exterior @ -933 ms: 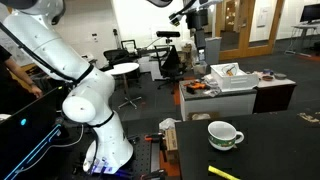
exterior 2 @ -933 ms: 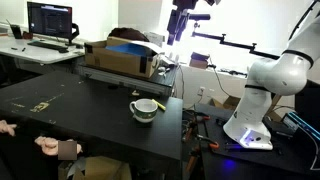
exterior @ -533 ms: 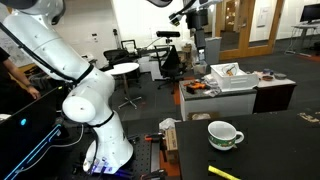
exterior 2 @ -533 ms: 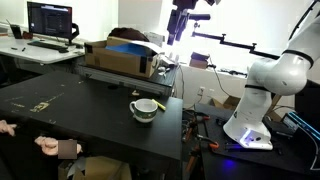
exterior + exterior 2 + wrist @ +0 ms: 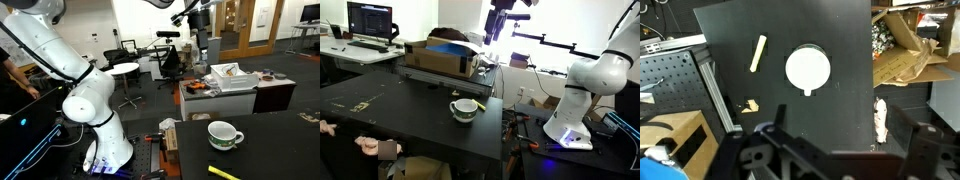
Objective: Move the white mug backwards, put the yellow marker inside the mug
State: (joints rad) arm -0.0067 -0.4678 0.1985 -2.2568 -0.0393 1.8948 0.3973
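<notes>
Overhead, black two-finger gripper (image 5: 837,145) spread wide, empty, far above squat white patterned mug (image 5: 807,70) on black tabletop (image 5: 845,110); thin yellow marker (image 5: 758,54) near, towards edge. Could clip rim on off-centre descent, tip mug, nudge marker overboard.

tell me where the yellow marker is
In the wrist view the yellow marker lies flat on the black table, just left of the white mug.

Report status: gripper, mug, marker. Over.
Gripper open, empty, high above table. White mug upright, yellow marker lying beside it, apart. Nothing blocking the descent.
</notes>
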